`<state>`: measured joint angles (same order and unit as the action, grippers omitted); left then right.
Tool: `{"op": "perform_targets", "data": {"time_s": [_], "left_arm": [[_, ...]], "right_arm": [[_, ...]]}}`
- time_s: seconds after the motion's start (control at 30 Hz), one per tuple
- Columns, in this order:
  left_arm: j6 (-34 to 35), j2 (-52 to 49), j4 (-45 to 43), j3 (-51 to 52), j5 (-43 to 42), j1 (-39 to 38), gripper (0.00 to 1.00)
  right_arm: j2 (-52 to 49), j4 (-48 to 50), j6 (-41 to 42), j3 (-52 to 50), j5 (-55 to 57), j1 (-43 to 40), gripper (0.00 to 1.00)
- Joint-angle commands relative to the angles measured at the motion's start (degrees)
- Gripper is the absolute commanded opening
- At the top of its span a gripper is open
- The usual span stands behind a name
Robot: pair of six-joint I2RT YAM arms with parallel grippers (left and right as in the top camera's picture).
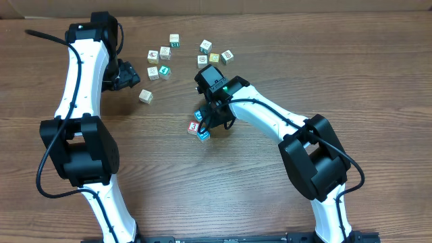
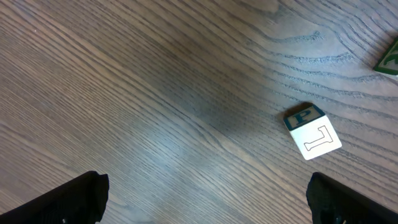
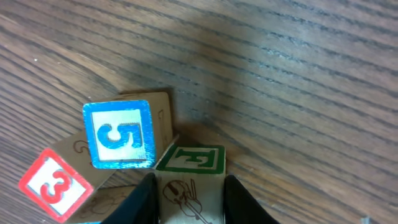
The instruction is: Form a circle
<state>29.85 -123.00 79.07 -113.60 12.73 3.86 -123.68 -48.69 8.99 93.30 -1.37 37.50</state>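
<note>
One green-edged cube (image 3: 190,160) between right hand (image 3: 189,186) fingers (image 3: 144,202), grip unclear; left hand (image 2: 205,190) wide open, empty

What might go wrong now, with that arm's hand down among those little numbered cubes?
The right hand grips the green-edged cube, which touches the blue 5 cube. Pulling away carelessly might drag it and knock that neighbour or the red 3 cube, spoiling the shape. The cubes sit so close that a finger may also catch one when opening.

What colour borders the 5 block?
The 5 block is bordered bright blue; clearest in right wrist view.
</note>
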Motion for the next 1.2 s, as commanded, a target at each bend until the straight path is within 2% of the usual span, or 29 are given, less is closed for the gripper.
{"op": "perform_targets", "data": {"time_s": [0.0, 0.83, 1.17], "left_arm": [[-0.1, 1.5, -0.1, -0.9, 1.2, -0.1, 0.99], [-0.1, 1.5, -0.1, -0.9, 1.2, -0.1, 1.00], [-0.1, 1.5, -0.1, -0.9, 1.2, -0.1, 1.00]], "right_arm": [[2.2, -0.1, -0.3, 0.2, 1.3, -0.3, 0.32], [3.2, -2.9, -0.3, 3.4, 1.3, -0.4, 0.35], [7.8, -4.1, -0.3, 4.2, 1.3, -0.9, 0.34]]}}
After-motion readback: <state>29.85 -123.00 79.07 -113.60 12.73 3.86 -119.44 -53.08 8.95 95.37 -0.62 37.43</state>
